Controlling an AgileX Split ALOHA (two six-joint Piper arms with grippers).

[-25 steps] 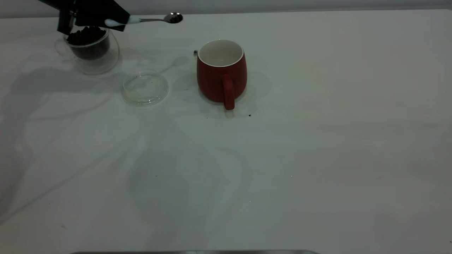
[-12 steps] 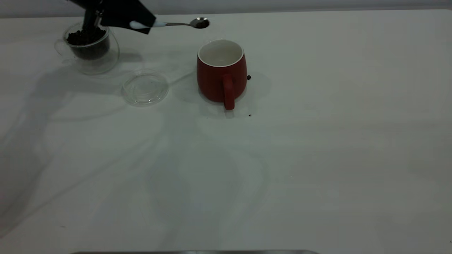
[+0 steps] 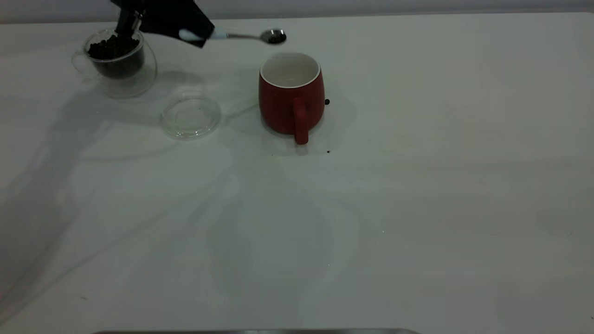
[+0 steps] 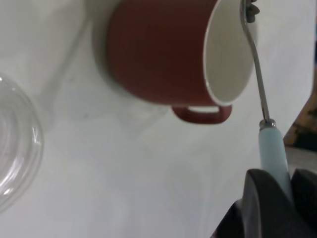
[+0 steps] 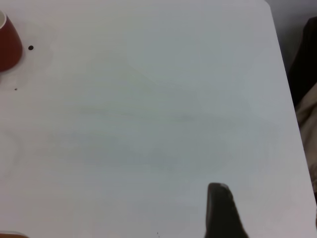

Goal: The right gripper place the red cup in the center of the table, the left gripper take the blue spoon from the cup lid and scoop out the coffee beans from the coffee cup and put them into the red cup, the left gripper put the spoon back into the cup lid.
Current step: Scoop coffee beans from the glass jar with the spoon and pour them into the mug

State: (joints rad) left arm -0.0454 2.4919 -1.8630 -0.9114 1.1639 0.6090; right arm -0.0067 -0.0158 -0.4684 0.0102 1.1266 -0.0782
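Note:
The red cup (image 3: 291, 97) stands upright mid-table, white inside and with nothing in it, handle toward the near edge. My left gripper (image 3: 188, 28) is shut on the pale handle of the blue spoon (image 3: 246, 35) and holds it level. The spoon's bowl, with dark coffee beans (image 3: 274, 37) in it, hangs just behind and above the cup's rim. In the left wrist view the spoon (image 4: 271, 144) runs from the gripper (image 4: 286, 186) over the cup's mouth (image 4: 228, 54). The coffee cup (image 3: 118, 62), full of beans, stands far left. The cup lid (image 3: 190, 116) lies bare between the cups.
One loose bean (image 3: 327, 102) lies on the table (image 3: 417, 185) right of the red cup, and a dark speck (image 3: 328, 151) near its handle. My right gripper (image 5: 220, 210) hangs over bare table far right of the red cup (image 5: 7, 47).
My left gripper has carried the loaded spoon rightward from above the coffee cup to the red cup's far rim. A bean has landed on the table right of the red cup.

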